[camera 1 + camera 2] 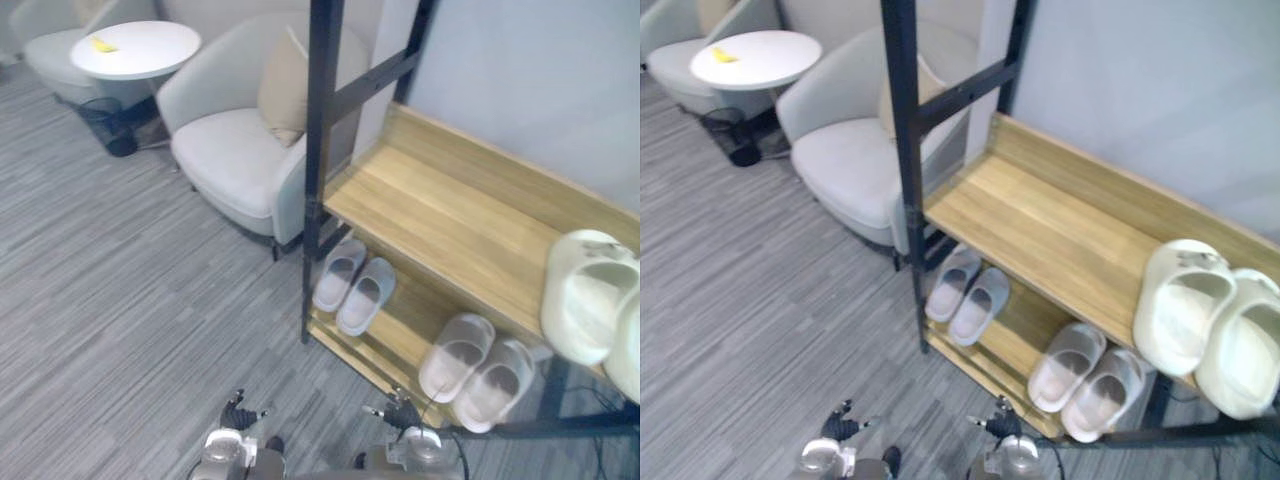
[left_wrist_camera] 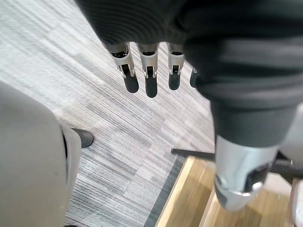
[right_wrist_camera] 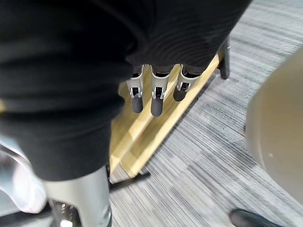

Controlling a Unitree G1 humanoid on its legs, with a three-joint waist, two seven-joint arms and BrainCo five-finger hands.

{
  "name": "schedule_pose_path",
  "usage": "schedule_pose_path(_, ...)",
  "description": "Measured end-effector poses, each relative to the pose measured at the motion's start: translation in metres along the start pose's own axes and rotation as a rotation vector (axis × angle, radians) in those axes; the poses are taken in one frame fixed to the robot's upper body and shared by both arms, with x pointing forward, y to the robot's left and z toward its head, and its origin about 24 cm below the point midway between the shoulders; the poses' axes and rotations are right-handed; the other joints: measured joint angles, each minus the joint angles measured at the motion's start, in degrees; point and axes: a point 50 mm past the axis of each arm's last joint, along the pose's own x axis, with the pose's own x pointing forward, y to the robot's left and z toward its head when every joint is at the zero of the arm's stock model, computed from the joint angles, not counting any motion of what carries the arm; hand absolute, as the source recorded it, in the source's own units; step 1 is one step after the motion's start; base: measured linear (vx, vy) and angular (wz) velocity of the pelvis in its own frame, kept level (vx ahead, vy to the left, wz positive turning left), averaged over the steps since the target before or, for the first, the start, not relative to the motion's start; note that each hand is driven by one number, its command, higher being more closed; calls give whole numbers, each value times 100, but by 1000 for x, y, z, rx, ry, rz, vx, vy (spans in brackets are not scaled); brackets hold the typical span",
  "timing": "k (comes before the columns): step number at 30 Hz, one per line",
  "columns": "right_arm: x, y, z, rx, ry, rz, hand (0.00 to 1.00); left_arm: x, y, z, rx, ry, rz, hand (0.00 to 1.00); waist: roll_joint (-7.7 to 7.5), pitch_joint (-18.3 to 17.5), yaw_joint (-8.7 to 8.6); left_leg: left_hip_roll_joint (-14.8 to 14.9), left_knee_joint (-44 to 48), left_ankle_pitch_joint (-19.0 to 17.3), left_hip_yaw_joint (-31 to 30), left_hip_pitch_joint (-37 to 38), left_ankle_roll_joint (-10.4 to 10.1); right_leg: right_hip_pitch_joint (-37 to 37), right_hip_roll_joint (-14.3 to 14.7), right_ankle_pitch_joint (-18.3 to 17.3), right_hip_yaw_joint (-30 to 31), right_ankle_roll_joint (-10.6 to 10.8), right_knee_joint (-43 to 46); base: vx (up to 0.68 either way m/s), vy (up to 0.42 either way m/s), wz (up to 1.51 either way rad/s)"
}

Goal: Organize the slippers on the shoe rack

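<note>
The shoe rack (image 1: 440, 215) has wooden shelves in a black frame and stands against the wall. A cream chunky pair of slippers (image 1: 1185, 305) sits on the right end of its upper shelf. On the lower shelf, a grey pair (image 1: 355, 285) lies at the left and a pale pink pair (image 1: 475, 370) at the right. My left hand (image 2: 149, 75) hangs over the carpet beside the rack's corner, fingers straight and holding nothing. My right hand (image 3: 157, 94) hangs over the lower shelf's front edge (image 3: 142, 137), fingers straight and holding nothing.
A light grey armchair (image 1: 240, 150) with a beige cushion (image 1: 285, 90) stands to the left of the rack. Further back are a round white table (image 1: 135, 48), a black wire bin (image 1: 110, 120) and a second chair (image 1: 55, 55). Striped grey carpet (image 1: 120, 300) lies in front.
</note>
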Motion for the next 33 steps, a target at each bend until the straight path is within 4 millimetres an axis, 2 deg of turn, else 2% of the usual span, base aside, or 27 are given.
schedule_pose_path(4,0,-3,-3,-8,16,-8,0,-2,-15,3,-53,-3,-23,0,80,6,-25,59,-269,444,-251,-140,-84,241,-25,39,-752,-60,-252,-62,-138,106)
schedule_pose_path(5,1,-3,-1,-6,10,-10,0,-2,-18,6,-68,-13,-30,0,74,23,-19,66,-274,595,-103,-285,-48,299,-38,64,-1068,-98,-307,-103,-20,118)
schedule_pose_path(6,1,-3,0,1,9,-16,0,-2,-20,8,-86,-19,-31,0,86,33,-4,112,-298,649,324,-401,59,315,-60,74,-1332,-117,-314,-128,-11,112)
schedule_pose_path(7,2,-4,2,2,3,-20,0,-2,-21,9,-99,-20,-29,0,109,54,-4,177,-286,567,665,-412,267,339,-65,80,-1450,-128,-317,-125,25,95)
schedule_pose_path(8,3,-3,6,10,-6,-27,0,-1,-20,12,-117,-26,-22,0,102,106,-9,374,1,350,1596,-503,539,409,-147,68,-1705,-149,-298,-95,29,78)
schedule_pose_path(9,3,-3,5,12,-6,-31,0,-1,-21,12,-118,-25,-24,0,108,114,-18,542,324,237,2182,-614,681,476,-201,62,-1877,-143,-298,-73,69,109)
schedule_pose_path(10,2,-6,3,21,0,-43,0,-2,-23,10,-123,-20,-29,0,181,123,-29,759,713,47,2880,-658,667,627,-248,-41,-2106,-69,-280,-35,81,93)
schedule_pose_path(11,2,-7,1,29,9,-49,0,-2,-23,11,-123,-22,-30,0,234,136,-22,693,822,-65,2934,-717,606,694,-310,-219,-2179,27,-222,-56,137,98)
schedule_pose_path(12,1,-8,-2,29,19,-53,0,-2,-23,11,-118,-24,-30,0,252,139,-27,591,847,-201,3028,-770,725,741,-383,-317,-2250,87,-323,-58,160,86)
schedule_pose_path(13,0,-8,-5,36,28,-53,0,-1,-22,10,-115,-17,-29,0,145,89,-86,574,716,-259,3297,-751,755,820,-425,-321,-2303,74,-581,1,200,93)
schedule_pose_path(14,-1,-3,-6,46,30,-45,0,-1,-20,8,-112,-11,-25,0,108,52,-104,610,930,-333,3425,-752,807,875,-459,-323,-2317,71,-745,68,174,80)
schedule_pose_path(15,-1,-4,-7,45,34,-46,0,-1,-20,8,-109,-12,-25,0,133,43,-52,640,1196,-441,3418,-785,887,908,-433,-344,-2294,94,-739,155,175,104)
schedule_pose_path(16,-1,-7,-7,39,37,-49,0,0,-17,9,-90,-13,-25,0,56,25,-70,398,1200,-639,3207,-730,633,958,-603,-347,-2230,218,-470,150,138,95)
schedule_pose_path(17,0,-8,-6,37,37,-50,0,0,-18,10,-83,-18,-29,0,-9,32,-99,251,1157,-671,3102,-687,630,905,-749,-306,-2200,325,-133,237,182,116)
schedule_pose_path(18,-1,-7,-7,33,43,-43,0,1,-18,10,-63,-12,-34,0,-18,45,-107,137,1165,-759,2935,-615,713,565,-954,-164,-2021,257,860,331,254,85)
schedule_pose_path(19,1,-6,-4,33,35,-40,0,2,-15,9,-39,-10,-33,0,47,111,-92,124,1198,-789,2729,-464,748,175,-1036,279,-1703,58,1958,288,222,75)
schedule_pose_path(21,3,-3,2,33,16,-26,0,3,-10,8,-18,0,-25,0,80,219,-137,127,1181,-858,2467,-184,758,-96,-875,222,-1332,33,2826,313,142,78)
schedule_pose_path(22,3,-2,3,31,13,-19,0,3,-6,5,-8,10,-19,0,104,235,-142,133,907,-856,2228,234,747,-374,-524,-64,-1023,79,3040,480,92,92)
schedule_pose_path(25,4,-4,5,28,7,-24,0,3,-5,2,-16,23,-18,0,121,245,-131,141,503,-844,1934,687,726,-832,-172,-217,-982,35,2383,402,0,62)
schedule_pose_path(26,5,-5,8,31,-3,-26,0,4,-5,2,-14,27,-18,0,145,259,-149,170,331,-831,1798,833,699,-1037,54,-194,-796,32,1783,392,-90,77)
schedule_pose_path(27,6,-5,13,24,-21,-20,0,4,-6,3,-14,24,-19,0,147,264,-221,196,147,-858,1536,968,614,-1268,352,196,-370,95,507,474,-121,80)
schedule_pose_path(28,6,-5,13,19,-23,-17,0,4,-5,3,-14,23,-19,0,125,274,-223,187,103,-877,1475,1024,582,-1307,392,346,-285,88,200,415,-161,122)
schedule_pose_path(29,6,-4,13,28,-22,-13,0,3,-5,-1,-15,35,-20,0,61,263,-279,183,90,-997,1141,1187,393,-1277,456,1396,-14,-75,-421,455,-236,103)
schedule_pose_path(30,6,-7,13,23,-23,-18,0,2,-5,-4,-20,46,-19,0,105,225,-319,305,83,-1052,978,1277,316,-1220,514,1430,-148,-267,-306,471,-251,98)
schedule_pose_path(31,7,-8,14,20,-25,-19,0,2,-5,-4,-29,48,-17,0,156,211,-293,375,79,-1053,940,1280,313,-1246,549,1363,-188,-320,-251,484,-259,53)
schedule_pose_path(33,9,-5,19,20,-33,-9,0,0,-3,-11,-72,77,-3,0,272,203,-273,551,287,-984,832,1206,203,-1199,598,914,-491,-527,95,451,-231,42)
